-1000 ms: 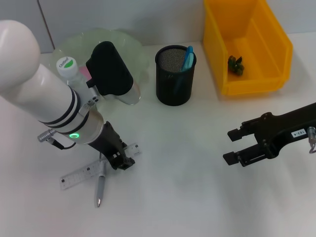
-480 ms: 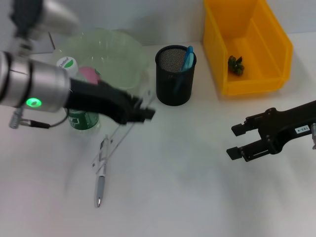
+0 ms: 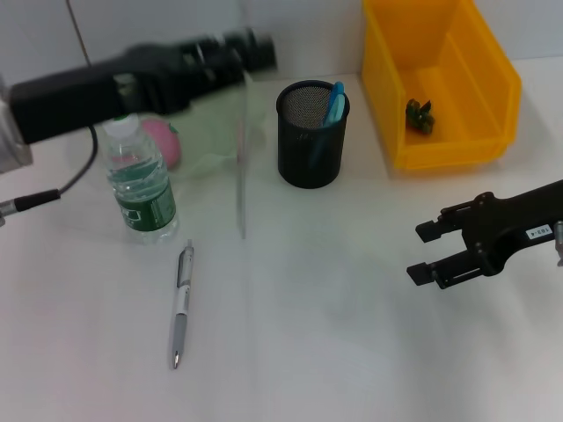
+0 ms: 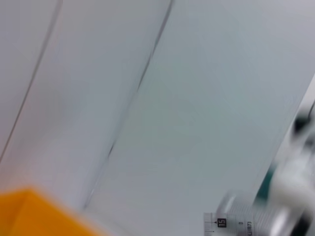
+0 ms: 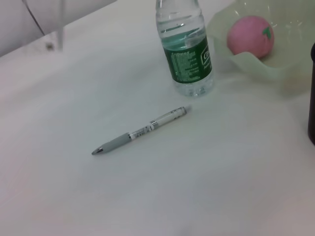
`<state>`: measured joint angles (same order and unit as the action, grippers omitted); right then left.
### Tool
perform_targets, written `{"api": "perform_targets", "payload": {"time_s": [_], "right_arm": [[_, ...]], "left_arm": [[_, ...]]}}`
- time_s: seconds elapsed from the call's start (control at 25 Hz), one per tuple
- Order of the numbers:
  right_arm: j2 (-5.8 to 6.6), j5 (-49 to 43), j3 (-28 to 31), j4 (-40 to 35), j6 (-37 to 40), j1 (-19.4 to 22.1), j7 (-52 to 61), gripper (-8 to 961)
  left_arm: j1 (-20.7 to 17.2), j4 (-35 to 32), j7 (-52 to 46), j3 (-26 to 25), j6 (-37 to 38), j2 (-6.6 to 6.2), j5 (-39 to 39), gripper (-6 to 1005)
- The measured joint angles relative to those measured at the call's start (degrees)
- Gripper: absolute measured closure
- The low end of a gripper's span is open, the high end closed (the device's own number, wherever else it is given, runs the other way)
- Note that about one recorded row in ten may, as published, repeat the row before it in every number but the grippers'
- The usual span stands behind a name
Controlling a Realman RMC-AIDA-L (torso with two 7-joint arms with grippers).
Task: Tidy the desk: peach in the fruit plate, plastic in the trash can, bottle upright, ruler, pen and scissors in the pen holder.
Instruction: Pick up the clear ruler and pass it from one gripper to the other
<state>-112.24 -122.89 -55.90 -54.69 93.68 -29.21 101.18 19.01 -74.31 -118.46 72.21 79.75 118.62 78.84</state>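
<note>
1. Left gripper [image 3: 242,53]: you see it raised over the far side of the desk, left of the pen holder [image 3: 310,141]. Its fingers are clamped on the top end of the clear ruler [image 3: 241,154], which hangs nearly vertical below it.
2. Right gripper [image 3: 428,255]: it hovers over bare table [image 3: 352,334] on the right, fingers apart and holding nothing.
3. Pen holder: black mesh, with a blue item [image 3: 333,103] already standing in it. The yellow bin [image 3: 440,79] is just beside it on the right, with a small dark object [image 3: 420,115] inside.
4. Bottle [image 3: 138,180]: upright, near the fruit plate [image 5: 275,69] that holds the pink peach [image 3: 161,141].
5. Pen [image 3: 180,303]: flat on the table, near the bottle.
</note>
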Motion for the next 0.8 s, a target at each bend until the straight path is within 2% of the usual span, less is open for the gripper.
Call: {"api": "perform_targets", "payload": {"time_s": [0.04, 0.16, 0.2, 0.32, 0.36, 0.4, 0.52, 0.56, 0.6, 0.64, 0.72, 0.76, 0.8], "right_arm": [[-0.02, 0.0, 0.0, -0.02, -0.04, 0.08, -0.28, 184], [-0.1, 0.0, 0.0, -0.11, -0.06, 0.17, -0.46, 184], [-0.1, 0.0, 0.0, -0.11, -0.06, 0.17, -0.46, 184], [-0.13, 0.0, 0.01, -0.18, -0.09, 0.23, -0.7, 184], [-0.14, 0.0, 0.01, -0.21, -0.1, 0.33, -1.15, 185], [-0.14, 0.0, 0.01, -0.21, -0.1, 0.33, -1.15, 185], [-0.25, 0.0, 0.01, -0.23, -0.44, 0.39, -1.91, 185], [-0.57, 0.0, 0.01, -0.23, -0.73, 0.41, -2.52, 185], [-0.57, 0.0, 0.01, -0.23, -0.73, 0.41, -2.52, 185], [-0.75, 0.01, 0.02, -0.23, -0.84, 0.45, -2.91, 185], [-1.18, 0.21, 0.41, -0.28, -1.05, 0.62, -3.85, 184], [-1.92, 0.45, 1.94, -0.61, -1.26, 0.84, -5.51, 184], [-1.92, 0.45, 1.94, -0.61, -1.26, 0.84, -5.51, 184]], "left_arm": [[-0.46, 3.96, 3.42, 0.16, 0.42, -0.01, -6.48, 600], [-0.68, 12.54, 12.96, 0.79, 2.92, 0.09, -17.71, 598], [-0.68, 12.54, 12.96, 0.79, 2.92, 0.09, -17.71, 598], [-0.66, 17.67, 21.95, 3.13, 3.98, 0.35, -24.03, 596], [-0.71, 21.8, 29.83, 6.11, 3.75, 0.39, -29.33, 596], [-0.71, 21.8, 29.83, 6.11, 3.75, 0.39, -29.33, 595], [-0.33, 29.61, 43.99, 12.15, 3.5, 0.45, -40.07, 593], [0.0, 33.95, 54.21, 17.67, 3.39, 0.48, -48.33, 593], [0.0, 33.95, 54.21, 17.67, 3.39, 0.48, -48.33, 592], [0.05, 35.16, 58.01, 20.34, 3.16, 0.45, -52.04, 592], [-0.2, 36.83, 67.81, 28.55, 1.73, 0.47, -61.63, 591], [-0.57, 36.94, 75.08, 35.08, 0.01, 0.5, -68.59, 590], [-0.57, 36.94, 75.08, 35.08, 0.01, 0.5, -68.59, 590]]}}
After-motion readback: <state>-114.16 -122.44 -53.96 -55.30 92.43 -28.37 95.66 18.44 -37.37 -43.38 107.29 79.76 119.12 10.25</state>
